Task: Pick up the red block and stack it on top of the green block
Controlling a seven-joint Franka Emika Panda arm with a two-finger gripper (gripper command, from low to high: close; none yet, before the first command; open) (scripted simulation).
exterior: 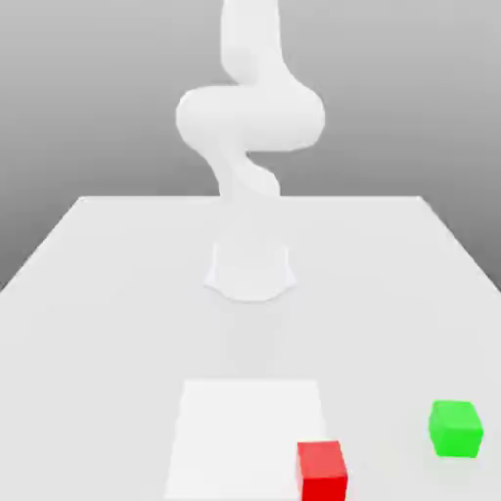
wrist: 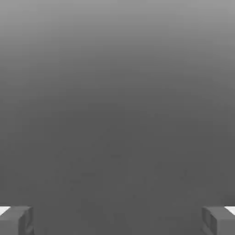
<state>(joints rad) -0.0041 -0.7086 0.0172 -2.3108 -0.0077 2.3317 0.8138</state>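
- Currently the claw (wrist: 117, 220) stands fully apart with nothing between its fingers.
- The red block (exterior: 322, 470) rests on the surface (exterior: 108, 294), at about five o'clock from the arm's base (exterior: 250, 269) in the exterior view.
- The green block (exterior: 456, 428) sits apart, toward three o'clock of the red one.
- Best approach, I judge: centre squarely above red, descend straight, then close on opposite flat faces.

The arm (exterior: 250, 127) is plain white all over, matte, with no markings, cables or screws visible. Its links are thick, rounded tubes with bulging, smooth joints, and it stands on a round white base (exterior: 250, 271) with a slightly flared foot. In the hand view the two fingers (wrist: 16, 220) are blocky, square-edged and grey, with pale, almost white upper faces.
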